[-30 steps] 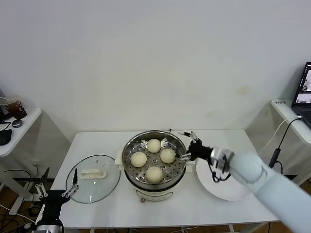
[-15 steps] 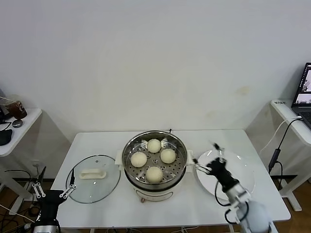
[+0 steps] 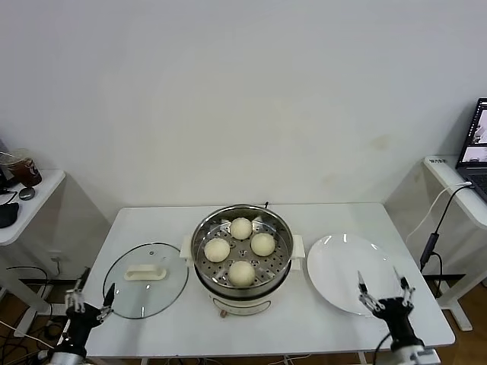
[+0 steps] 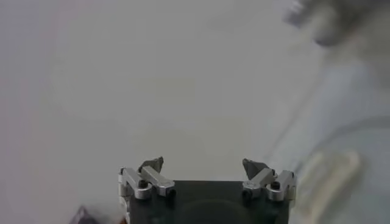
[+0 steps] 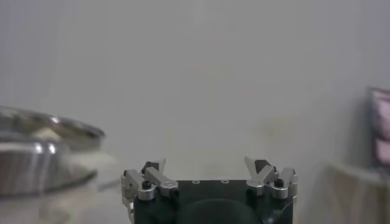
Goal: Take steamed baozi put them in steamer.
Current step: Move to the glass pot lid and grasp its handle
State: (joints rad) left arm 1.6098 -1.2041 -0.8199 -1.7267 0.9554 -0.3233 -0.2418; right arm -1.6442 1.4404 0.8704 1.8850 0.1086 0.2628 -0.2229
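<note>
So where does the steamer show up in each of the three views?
Head view: the steamer stands mid-table, four baozi inside.
Left wrist view: not identifiable.
Right wrist view: its shiny rim shows at one edge, blurred.
Shared landmark: the pale wall.

The steamer (image 3: 242,252) is shiny polished metal with a perforated tray, on a white plastic base. The steamed baozi (image 3: 241,228) look smooth, matt dough. The lid (image 3: 146,278) is clear glass; the plate (image 3: 351,283) is glossy white.
</note>
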